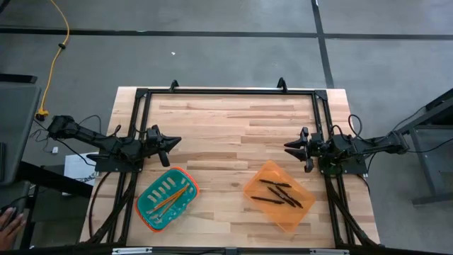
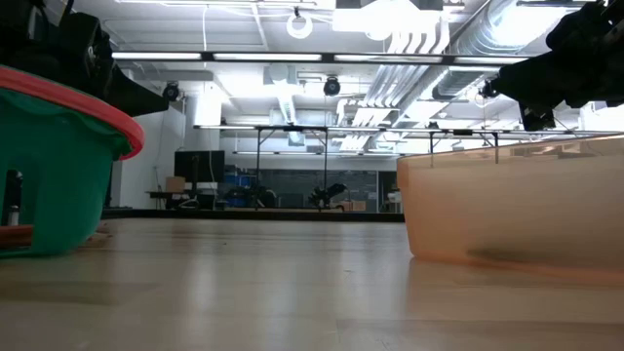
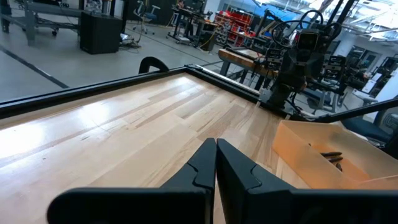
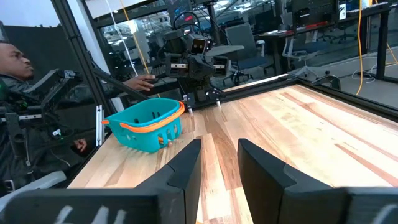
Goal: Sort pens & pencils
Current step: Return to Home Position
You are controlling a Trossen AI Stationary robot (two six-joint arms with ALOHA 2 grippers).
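Note:
Orange-yellow pencils (image 1: pixel 172 199) lie in a teal basket with an orange rim (image 1: pixel 148 212) near the table's front left. Several black pens (image 1: pixel 279 193) lie in a clear orange bin (image 1: pixel 269 173) at the front right; the left wrist view also shows these pens (image 3: pixel 333 157). My left gripper (image 1: pixel 177 142) hangs level above the table's left side, shut on nothing (image 3: pixel 216 146). My right gripper (image 1: pixel 287 147) hangs level above the right side, open with nothing between its fingers (image 4: pixel 219 146). The two grippers point at each other across the table.
A black frame (image 1: pixel 226 91) runs along the table's far edge and sides. Bare wood lies between the basket (image 4: pixel 149 127) and the bin (image 3: pixel 305 155). A person (image 4: pixel 18 62) sits beyond the table's left side, one hand (image 1: pixel 10 223) at the near left.

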